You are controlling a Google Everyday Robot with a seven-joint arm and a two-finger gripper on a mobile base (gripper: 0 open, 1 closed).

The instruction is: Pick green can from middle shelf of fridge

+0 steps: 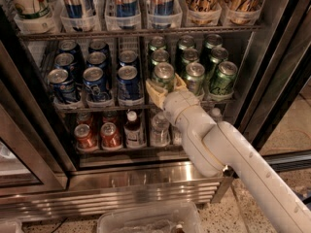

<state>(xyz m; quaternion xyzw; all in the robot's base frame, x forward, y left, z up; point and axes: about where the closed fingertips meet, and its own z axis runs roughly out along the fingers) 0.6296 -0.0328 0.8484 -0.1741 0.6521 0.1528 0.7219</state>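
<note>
The fridge (146,178) stands open, with a steel base and wire shelves. The middle shelf (102,107) holds dark blue cans on the left and several green cans on the right. My gripper (166,89) reaches in from the lower right to the front-left green can (164,74). Its pale fingers (152,93) sit on both sides of that can, against its lower body. The can is just lifting off the shelf. Two more front green cans (222,77) stand just to its right.
Dark blue cans (128,81) stand right beside the held can on its left. Tall slim cans (125,4) fill the rack above. Red cans (111,135) and small bottles (133,130) sit on the rack below. A clear plastic bin (146,220) lies on the floor.
</note>
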